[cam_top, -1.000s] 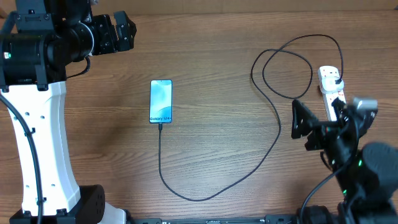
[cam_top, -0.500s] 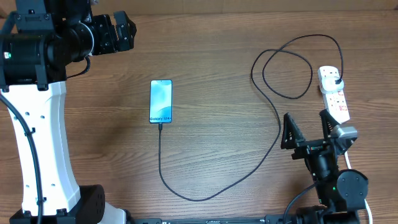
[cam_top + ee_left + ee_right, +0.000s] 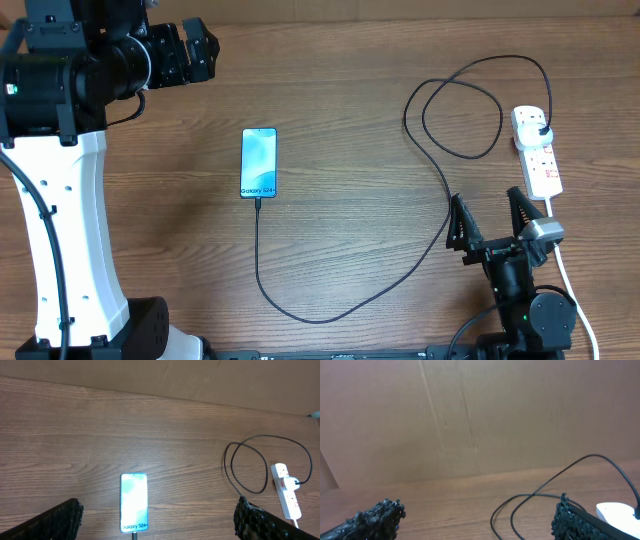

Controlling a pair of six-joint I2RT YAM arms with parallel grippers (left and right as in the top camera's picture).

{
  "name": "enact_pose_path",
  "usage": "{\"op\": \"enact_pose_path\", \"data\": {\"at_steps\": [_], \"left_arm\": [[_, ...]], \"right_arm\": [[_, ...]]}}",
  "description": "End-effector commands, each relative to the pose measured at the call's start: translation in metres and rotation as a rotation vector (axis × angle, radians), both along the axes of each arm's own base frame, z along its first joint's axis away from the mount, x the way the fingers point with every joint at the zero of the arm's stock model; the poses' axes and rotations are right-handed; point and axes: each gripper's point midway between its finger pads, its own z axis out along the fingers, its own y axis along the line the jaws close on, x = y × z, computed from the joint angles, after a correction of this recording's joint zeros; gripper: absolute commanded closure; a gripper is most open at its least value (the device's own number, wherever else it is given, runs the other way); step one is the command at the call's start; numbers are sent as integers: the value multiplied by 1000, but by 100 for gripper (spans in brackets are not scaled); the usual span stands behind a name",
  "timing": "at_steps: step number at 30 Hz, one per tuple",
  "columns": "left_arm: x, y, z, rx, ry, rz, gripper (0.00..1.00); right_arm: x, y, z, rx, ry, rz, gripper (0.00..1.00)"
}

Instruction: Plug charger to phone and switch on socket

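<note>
Your right gripper [image 3: 486, 200] holds its fingers wide and empty at five o'clock, with the socket [image 3: 535, 155] at three. Your left gripper [image 3: 205, 50] gapes empty at eleven. The phone [image 3: 258, 163] lies toward nine, the charger [image 3: 257, 240] tip at its six o'clock edge.

Lit phone [image 3: 258, 163], screen up — black charger [image 3: 257, 240] from its base to white socket [image 3: 540, 160]

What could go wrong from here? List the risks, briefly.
1. The open right gripper is high over the charger cable's right side. Lowering and then swinging sideways could snag it and tug the connector out of the phone.
2. The cable loops close to the socket, so a reach for the switch might catch the loop or shove the strip.
3. The switch's state is too small to read, so it could be pressed the wrong way.
</note>
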Motion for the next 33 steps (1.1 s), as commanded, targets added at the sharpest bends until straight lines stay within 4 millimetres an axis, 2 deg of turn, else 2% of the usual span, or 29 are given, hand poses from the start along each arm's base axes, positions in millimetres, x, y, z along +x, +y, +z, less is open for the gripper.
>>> {"op": "enact_pose_path", "data": {"at_steps": [1,6,14,16,33], "left_arm": [[-2,-1,4,-10,-10,-4,0],[-2,-1,4,-10,-10,-4,0],[-2,-1,4,-10,-10,-4,0],[-2,-1,4,-10,-10,-4,0],[-2,-1,4,-10,-9,-4,0]], "right_arm": [[0,1,-7,0,-7,3,0],[1,1,-14,-1,7,3,0],[5,4,-42,-4,75,16,0],[5,5,-55,-9,129,23,0],[5,5,-56,-9,130,23,0]]}}
